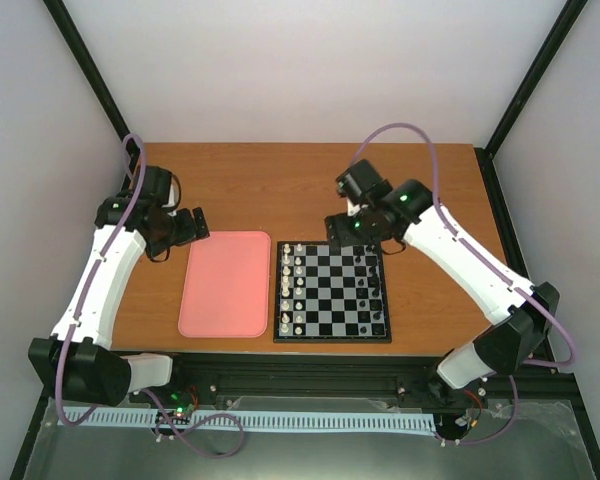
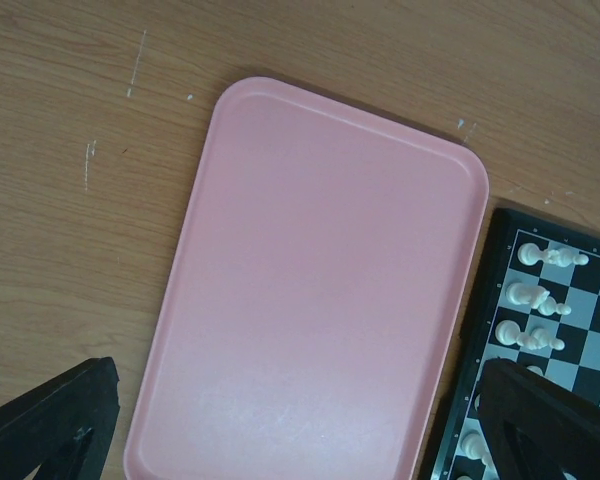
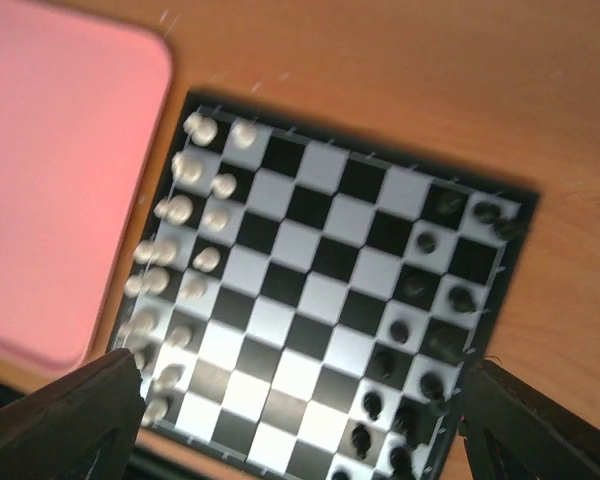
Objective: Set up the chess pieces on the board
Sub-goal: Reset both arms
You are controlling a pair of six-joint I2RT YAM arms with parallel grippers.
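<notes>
Two files of tiny cream chess pieces (image 1: 292, 288) stand on the small black-and-pale checked board (image 1: 332, 338), along its edge nearest the left jaws. The board lies below the right jaws, and a plain pink rounded tray (image 1: 225, 285) lies below the left jaws, both on the brown wooden counter (image 1: 280, 190). Both jaws gape wide, holding nothing.

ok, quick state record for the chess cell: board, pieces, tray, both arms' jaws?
board: beside the tray, on its right
chess pieces: white, standing in two files along the board's tray-side edge
black pieces: two files along the opposite edge
tray: pink, nothing on it
left gripper: by the tray's far left corner, jaws open, holding nothing
right gripper: raised near the board's far edge, jaws open, holding nothing
setup: white side looks placed
</notes>
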